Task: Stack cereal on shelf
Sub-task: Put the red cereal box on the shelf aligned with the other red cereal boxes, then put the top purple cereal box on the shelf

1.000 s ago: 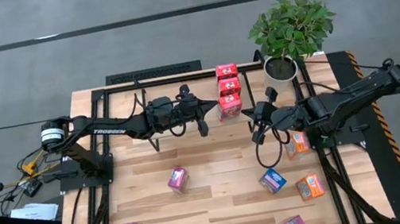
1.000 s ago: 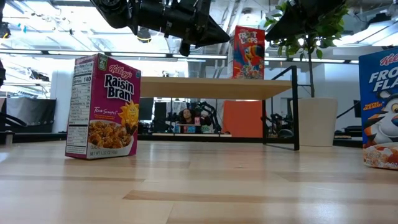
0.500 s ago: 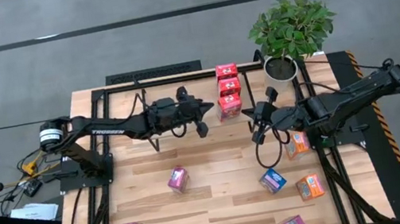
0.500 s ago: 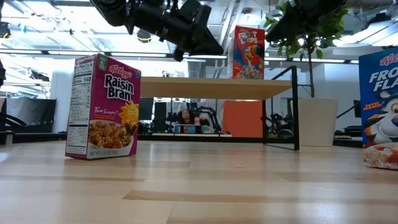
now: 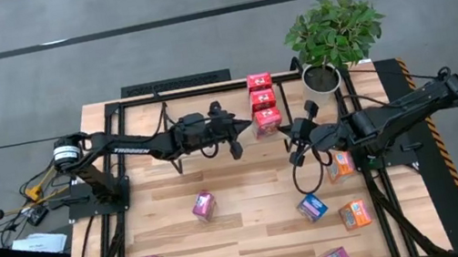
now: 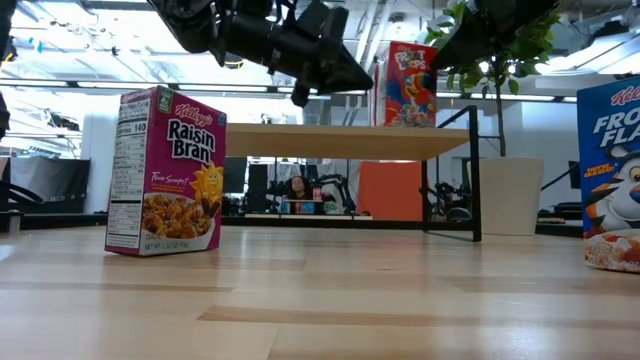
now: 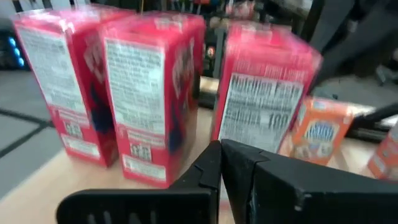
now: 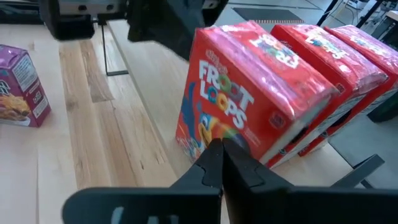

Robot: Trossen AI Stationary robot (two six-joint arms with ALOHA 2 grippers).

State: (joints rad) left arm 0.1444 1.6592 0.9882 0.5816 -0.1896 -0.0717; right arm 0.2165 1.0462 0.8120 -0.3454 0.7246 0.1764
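Since a second ago the left claw [image 5: 250,126] has sunk a little beside the row of three red cereal boxes, and the nearest red box [image 5: 267,121] now sits skewed out of line with the other two red boxes [image 5: 260,89]. From above, the left claw's tip lies against that skewed box's side with its fingers pressed together, holding nothing; the right claw [image 5: 285,132], also clenched and empty, hovers just beside the same box on its other side. Down on the desk [image 5: 255,235] lie three magenta boxes [image 5: 203,205] and three orange-and-blue ones [image 5: 353,214], well apart from the shelf. From desk height, the left arm comes in overhead with its pointed tip at the red box [image 6: 410,84], which stands tilted on the shelf board [image 6: 340,142]; a magenta box [image 6: 165,172] stands upright on the desk in front, and an orange-and-blue one [image 6: 610,175] shows at the edge. Through the left wrist camera, the closed fingers [image 7: 214,168] point at the tilted red box [image 7: 264,102], with two upright red boxes [image 7: 106,87] next to it. Through the right wrist camera, the shut fingers [image 8: 217,158] sit right at the front face of the leaning red box [image 8: 245,102]; whether they touch it I cannot tell.
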